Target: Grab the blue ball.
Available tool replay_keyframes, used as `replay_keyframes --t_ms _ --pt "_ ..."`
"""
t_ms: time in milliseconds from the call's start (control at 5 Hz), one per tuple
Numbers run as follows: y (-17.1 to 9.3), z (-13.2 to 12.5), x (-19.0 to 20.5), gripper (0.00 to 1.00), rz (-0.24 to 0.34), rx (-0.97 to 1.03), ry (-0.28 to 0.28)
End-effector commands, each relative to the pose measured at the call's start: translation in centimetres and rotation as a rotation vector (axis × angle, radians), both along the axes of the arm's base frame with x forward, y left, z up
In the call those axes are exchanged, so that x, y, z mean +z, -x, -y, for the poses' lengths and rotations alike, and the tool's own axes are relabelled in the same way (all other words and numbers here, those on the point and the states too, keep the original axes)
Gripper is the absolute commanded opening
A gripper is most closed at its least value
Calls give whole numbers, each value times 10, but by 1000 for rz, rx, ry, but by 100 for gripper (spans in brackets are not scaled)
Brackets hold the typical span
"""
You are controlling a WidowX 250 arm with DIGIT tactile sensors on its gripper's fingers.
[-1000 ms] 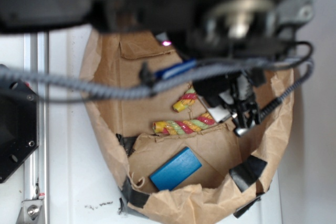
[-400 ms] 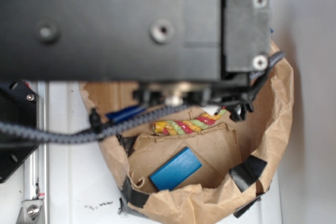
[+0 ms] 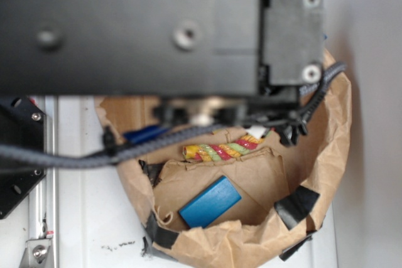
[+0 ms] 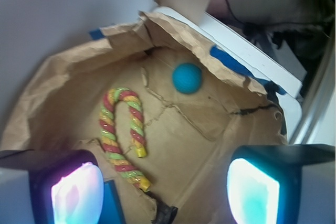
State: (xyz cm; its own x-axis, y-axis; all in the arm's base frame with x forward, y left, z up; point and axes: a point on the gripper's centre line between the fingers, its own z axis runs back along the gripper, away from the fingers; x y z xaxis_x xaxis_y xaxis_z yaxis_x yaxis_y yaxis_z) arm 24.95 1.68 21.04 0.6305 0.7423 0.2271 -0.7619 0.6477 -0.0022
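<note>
Little has moved since the earlier exterior frames: a second ago the arm (image 3: 144, 29) was blurred high across the frame with the claw visible over the right of the paper tray, and it is now seen as a large dark block covering the upper half, almost where it was a moment before. In the wrist view, going left to right, the left finger (image 4: 73, 192) is seen at the lower left corner, glowing pink-white. Beside it the twisted candy-cane rope (image 4: 123, 135) is laid in a hook shape on the left half of the brown paper tray (image 4: 52, 82), its two ends turned toward the near edge. A sliver of the blue block (image 4: 111, 203) is glimpsed just right of the left finger. The blue ball (image 4: 187, 78) is found right of the rope, near the tray's far edge, resting against the creased paper wall. The right finger (image 4: 257, 192) is seen at the lower right, glowing cyan. The claw (image 4: 165, 192) is held spread wide with nothing between its fingers, and the ball lies well apart from it, beyond the gap.
</note>
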Motion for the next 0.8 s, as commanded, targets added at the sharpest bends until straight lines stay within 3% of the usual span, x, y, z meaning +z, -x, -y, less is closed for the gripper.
replay_keyframes --t_ms 0,200,400,600 --pt "7 -9 16 100 55 7 -8" --pt "7 -9 16 100 55 7 -8" --pt "2 -21 -16 100 -33 14 45" --pt "7 -24 -38 100 -27 4 16"
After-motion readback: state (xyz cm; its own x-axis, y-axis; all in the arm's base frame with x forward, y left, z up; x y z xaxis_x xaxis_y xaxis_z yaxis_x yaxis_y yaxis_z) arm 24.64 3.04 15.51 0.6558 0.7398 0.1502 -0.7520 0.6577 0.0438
